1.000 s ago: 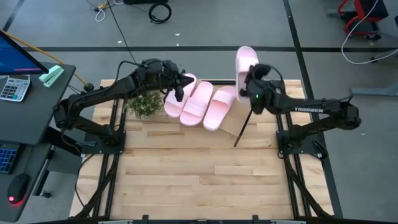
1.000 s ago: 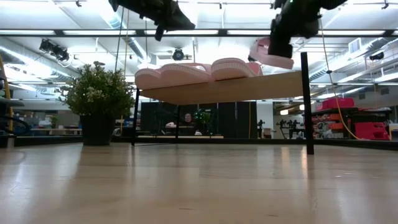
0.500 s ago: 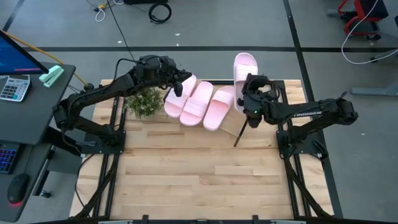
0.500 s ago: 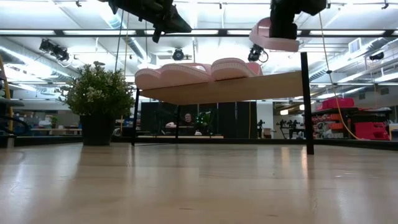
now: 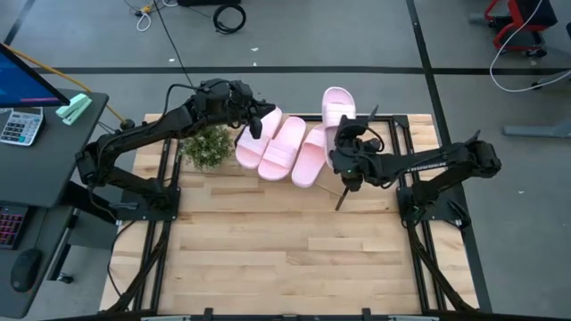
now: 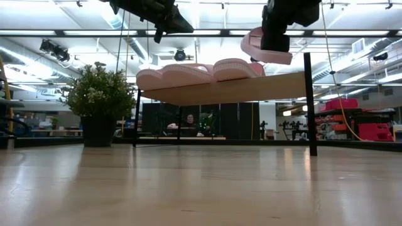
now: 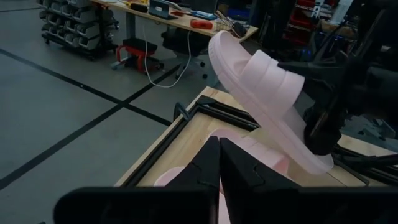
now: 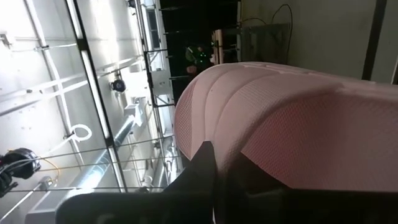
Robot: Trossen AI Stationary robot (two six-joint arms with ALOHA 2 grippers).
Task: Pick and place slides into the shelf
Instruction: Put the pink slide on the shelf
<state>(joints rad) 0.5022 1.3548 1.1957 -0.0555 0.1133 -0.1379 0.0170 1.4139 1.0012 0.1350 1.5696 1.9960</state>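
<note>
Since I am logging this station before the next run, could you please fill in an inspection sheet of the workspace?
Surface: butcher-block wooden tabletop, near half bare.
Job's things: three light pink foam slides lie on the slanted light-wood shelf; the fourth pink slide is in the air above the shelf's right end.
Clutter: small green potted plant.
Grippers: right gripper shut on the fourth pink slide; left gripper shut, empty, over the leftmost slide.
Cables: black floor cable.
Surroundings: desk with calculator.

You look past the left gripper (image 7: 219,163), its two dark fingers pressed together, at a pink sandal (image 7: 264,87) held tilted in the air by the other arm's gripper (image 7: 323,127). Under it lie more pink sandals (image 7: 258,152) (only partly visible) near the table's black-framed edge (image 7: 205,112).
</note>
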